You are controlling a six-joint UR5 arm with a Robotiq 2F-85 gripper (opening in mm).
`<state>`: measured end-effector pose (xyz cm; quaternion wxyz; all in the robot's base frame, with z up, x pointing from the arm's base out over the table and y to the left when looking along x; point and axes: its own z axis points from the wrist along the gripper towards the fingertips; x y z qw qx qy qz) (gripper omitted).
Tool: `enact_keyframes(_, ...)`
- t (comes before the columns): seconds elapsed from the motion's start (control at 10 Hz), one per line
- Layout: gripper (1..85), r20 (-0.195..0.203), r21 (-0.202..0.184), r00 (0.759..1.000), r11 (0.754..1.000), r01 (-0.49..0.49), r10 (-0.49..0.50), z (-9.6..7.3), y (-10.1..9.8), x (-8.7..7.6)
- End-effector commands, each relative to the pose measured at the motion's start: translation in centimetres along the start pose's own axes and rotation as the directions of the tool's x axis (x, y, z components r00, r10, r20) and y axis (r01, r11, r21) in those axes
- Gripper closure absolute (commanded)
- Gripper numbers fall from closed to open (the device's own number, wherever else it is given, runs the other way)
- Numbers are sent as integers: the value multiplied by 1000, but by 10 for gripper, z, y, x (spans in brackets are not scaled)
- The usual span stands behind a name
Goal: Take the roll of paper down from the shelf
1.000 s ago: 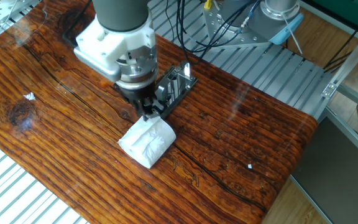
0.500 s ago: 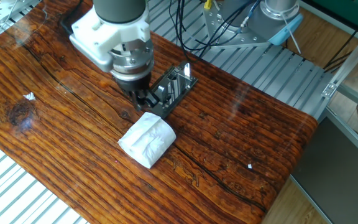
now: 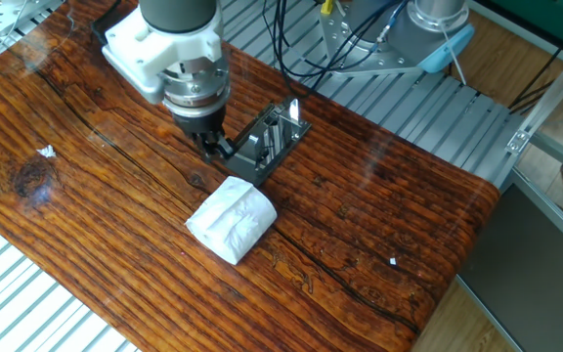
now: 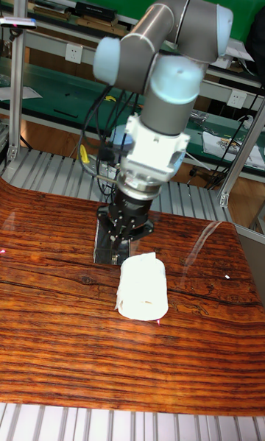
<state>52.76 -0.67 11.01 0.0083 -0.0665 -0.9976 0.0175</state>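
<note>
The roll of paper [image 3: 231, 222] is white, crinkled and somewhat squashed, and it lies on the wooden table just in front of the shelf [image 3: 272, 139], a small dark metal rack with silvery bars. In the tall fixed view the roll of paper [image 4: 143, 288] sits below and right of the shelf [image 4: 100, 239]. My gripper [image 3: 215, 148] hangs over the shelf's left end, apart from the roll and up-left of it. Its dark fingers are closed with nothing between them. The gripper [image 4: 121, 244] also hides part of the rack in the tall view.
A small white scrap [image 3: 47, 152] lies at the table's left, and a white speck [image 3: 392, 260] at the right. Cables and a metal bracket [image 3: 360, 44] stand behind the table. The table's curved right edge [image 3: 477, 225] drops off beside an aluminium frame.
The gripper has drawn back and to the left, away from the roll it was close to a second ago. The roll stays put on the table.
</note>
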Motion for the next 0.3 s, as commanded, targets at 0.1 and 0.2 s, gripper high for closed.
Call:
enact_keyframes(0.1, 847, 7, -102, 999, 994, -37, 38, 32, 5, 2)
enact_keyframes(0.2, 847, 8, -99, 999, 995, -34, 35, 33, 6, 2)
